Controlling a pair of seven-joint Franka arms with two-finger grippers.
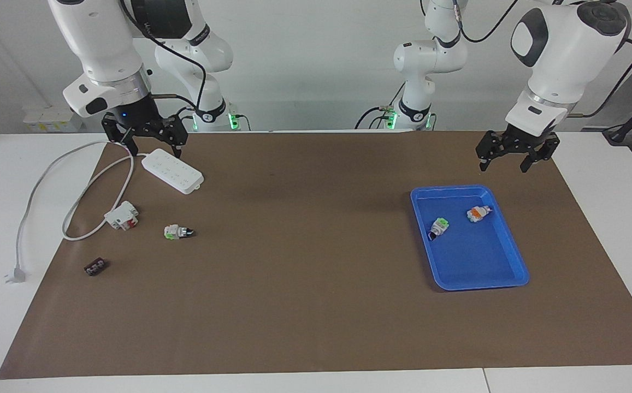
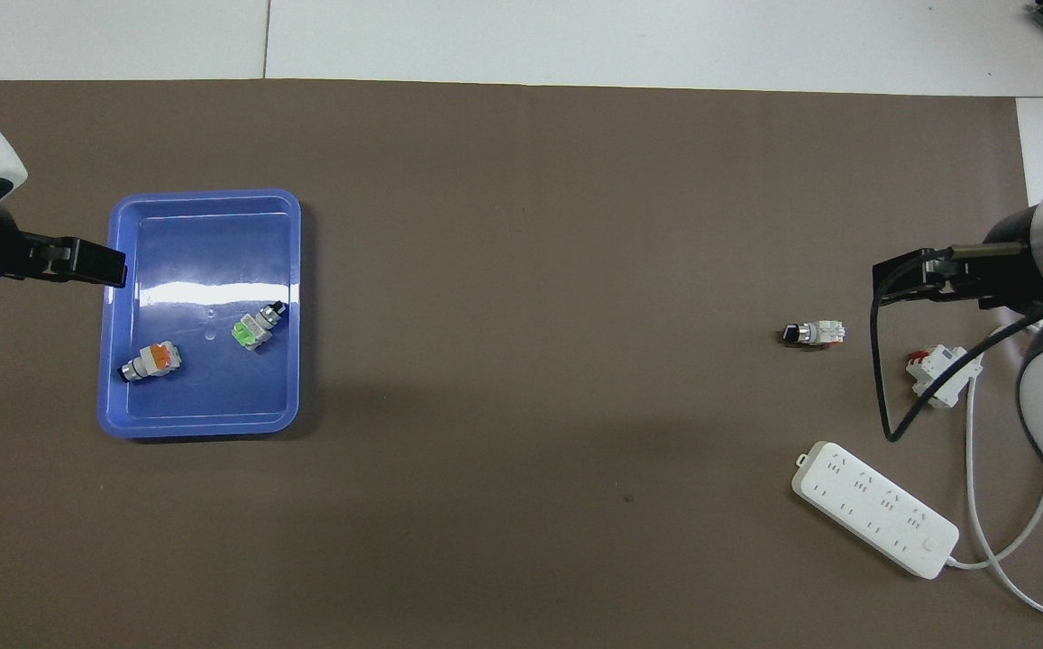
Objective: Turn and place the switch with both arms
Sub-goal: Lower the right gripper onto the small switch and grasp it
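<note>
One green-capped switch (image 1: 178, 232) lies on its side on the brown mat toward the right arm's end; it also shows in the overhead view (image 2: 814, 333). A second green-capped switch (image 1: 439, 226) (image 2: 255, 329) lies in the blue tray (image 1: 512, 248) (image 2: 205, 203) beside an orange-capped switch (image 1: 478, 213) (image 2: 150, 361). My left gripper (image 1: 504, 159) (image 2: 111, 269) is open and empty, raised over the mat beside the tray. My right gripper (image 1: 153, 143) (image 2: 883, 281) is open and empty, raised near the power strip.
A white power strip (image 1: 172, 171) (image 2: 873, 507) lies at the right arm's end, its cable looping to a plug (image 1: 15, 274) off the mat. A white-and-red block (image 1: 122, 215) (image 2: 940, 374) sits beside the loose switch. A small black part (image 1: 96, 267) lies farther out.
</note>
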